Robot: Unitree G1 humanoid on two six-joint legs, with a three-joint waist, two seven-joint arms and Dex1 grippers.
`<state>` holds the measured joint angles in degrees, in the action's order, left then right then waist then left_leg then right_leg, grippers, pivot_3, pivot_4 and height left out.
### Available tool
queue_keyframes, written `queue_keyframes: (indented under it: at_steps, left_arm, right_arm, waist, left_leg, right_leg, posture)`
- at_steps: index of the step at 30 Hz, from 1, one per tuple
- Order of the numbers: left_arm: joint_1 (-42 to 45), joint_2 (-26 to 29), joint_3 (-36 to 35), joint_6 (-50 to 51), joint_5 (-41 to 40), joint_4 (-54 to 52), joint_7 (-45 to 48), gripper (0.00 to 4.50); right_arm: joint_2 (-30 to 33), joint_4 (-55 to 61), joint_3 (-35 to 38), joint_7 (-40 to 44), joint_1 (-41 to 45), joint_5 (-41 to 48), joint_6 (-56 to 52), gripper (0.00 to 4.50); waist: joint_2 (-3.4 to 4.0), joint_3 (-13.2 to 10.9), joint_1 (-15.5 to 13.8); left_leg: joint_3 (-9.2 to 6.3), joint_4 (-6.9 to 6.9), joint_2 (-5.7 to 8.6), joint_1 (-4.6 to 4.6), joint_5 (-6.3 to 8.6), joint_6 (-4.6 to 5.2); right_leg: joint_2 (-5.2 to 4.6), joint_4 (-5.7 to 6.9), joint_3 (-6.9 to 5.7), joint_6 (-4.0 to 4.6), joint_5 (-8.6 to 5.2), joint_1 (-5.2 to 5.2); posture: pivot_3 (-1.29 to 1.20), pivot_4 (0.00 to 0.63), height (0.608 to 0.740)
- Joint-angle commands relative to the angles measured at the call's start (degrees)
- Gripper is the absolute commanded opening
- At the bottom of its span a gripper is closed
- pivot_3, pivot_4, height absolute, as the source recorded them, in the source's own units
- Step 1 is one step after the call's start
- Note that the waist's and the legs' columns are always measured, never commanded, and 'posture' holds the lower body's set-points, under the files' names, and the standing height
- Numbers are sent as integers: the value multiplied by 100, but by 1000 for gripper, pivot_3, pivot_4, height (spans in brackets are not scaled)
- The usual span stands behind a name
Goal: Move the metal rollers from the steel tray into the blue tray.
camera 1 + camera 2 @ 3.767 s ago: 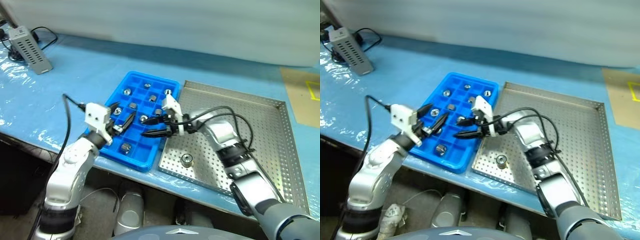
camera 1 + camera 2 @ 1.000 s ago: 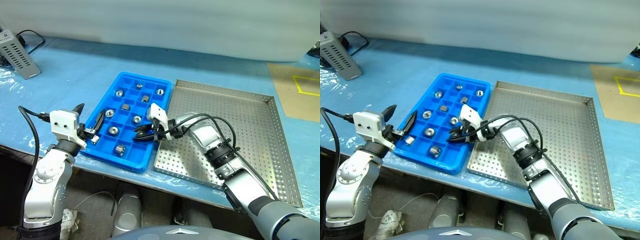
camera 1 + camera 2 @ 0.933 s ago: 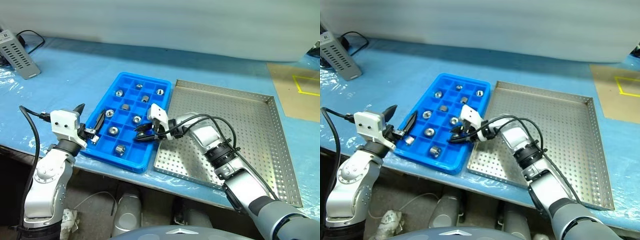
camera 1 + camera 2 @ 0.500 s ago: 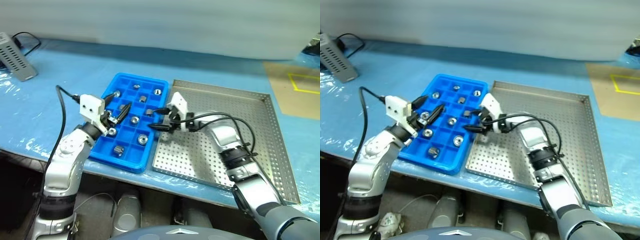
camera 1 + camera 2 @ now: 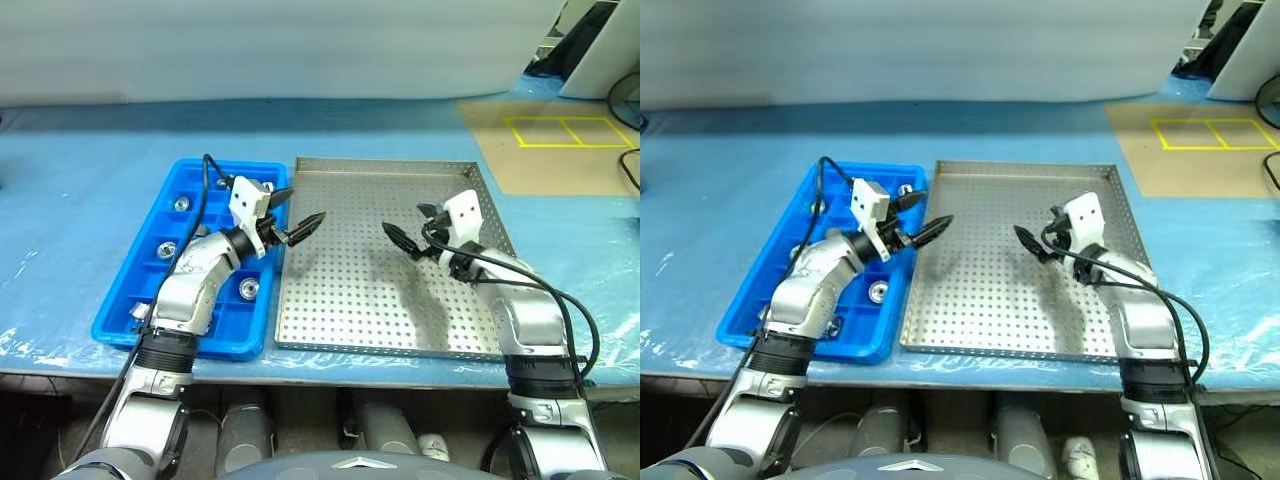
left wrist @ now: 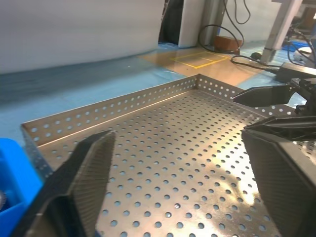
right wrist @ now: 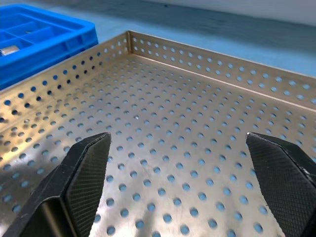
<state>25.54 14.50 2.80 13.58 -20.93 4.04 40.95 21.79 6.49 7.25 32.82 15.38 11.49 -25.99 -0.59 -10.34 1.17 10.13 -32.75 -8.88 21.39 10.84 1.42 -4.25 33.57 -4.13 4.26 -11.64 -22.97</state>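
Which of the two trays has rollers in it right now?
The blue tray, on the robot's left: metal rollers sit in its compartments. The steel tray beside it shows only bare perforated floor.

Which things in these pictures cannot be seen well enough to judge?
- Blue tray: in both eye views the left arm covers its middle compartments, so the metal rollers cannot be counted.
- Steel tray: the left gripper and right gripper, both open, hang over parts of its floor. The bare parts show no roller.
- Left wrist view: the blue tray is cut by the edge.
- Table, far right: things are cut off by the edge in the eye views.
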Motion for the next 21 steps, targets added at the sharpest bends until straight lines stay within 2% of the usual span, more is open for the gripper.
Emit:
queue_keyframes:
  at_steps: [1, 11, 21]
  left_arm:
    - [-20, 36, 16, -114, 98, -76, 11, 4474]
    - [-249, -114, 71, -326, 414, -176, -260, 4474]
    - [-371, -144, 157, -422, 551, -271, -373, 4474]
  right_arm:
    - [-89, 367, 115, -126, 4, 182, 328, 4500]
    - [-184, -334, -116, -326, 553, 2, 917, 4500]
    - [-221, -603, -260, -352, 686, -22, 1199, 4500]
  waist:
    - [1, 0, 2]
    - [2, 1, -24]
    - [2, 1, -36]
  left_leg:
    - [0, -1, 0, 0, 0, 1]
    - [0, -7, 0, 7, 6, 10]
    - [0, -7, 0, 11, -3, 34]
  right_leg:
    - [0, 0, 0, 0, 0, 0]
    - [-1, -6, -2, 1, 0, 3]
    - [-1, -7, -3, 2, 0, 1]
  posture:
    - [-289, 150, 740]
    - [-243, 150, 740]
    - [-230, 150, 740]
